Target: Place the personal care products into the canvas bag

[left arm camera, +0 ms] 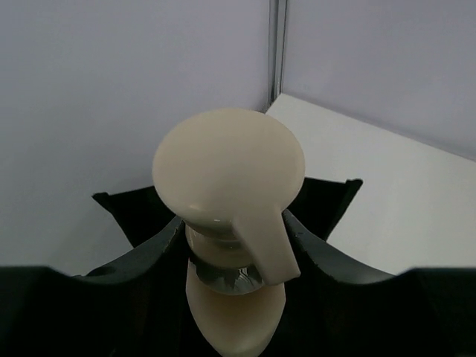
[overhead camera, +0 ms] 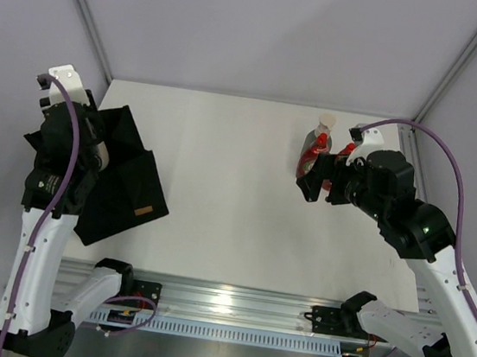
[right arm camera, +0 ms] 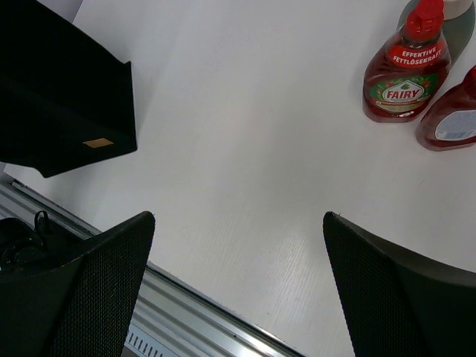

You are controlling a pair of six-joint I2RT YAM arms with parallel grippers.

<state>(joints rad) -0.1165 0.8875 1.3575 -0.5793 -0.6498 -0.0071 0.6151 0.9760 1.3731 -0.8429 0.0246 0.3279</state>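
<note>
One beige bottle (left arm camera: 229,175) in left gripper (left arm camera: 232,253) (over black bag (overhead camera: 128,191))

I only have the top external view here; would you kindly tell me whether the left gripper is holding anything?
Observer: Yes. The left wrist view shows the left gripper shut on a beige bottle, just under its cap.
Operator: Thank you. Is the right gripper carrying anything?
Observer: No. In its wrist view the right gripper is open, with only bare table between the fingers.
Operator: And what does the red bottle's label say?
Observer: The red bottle reads Fairy on its front.
</note>
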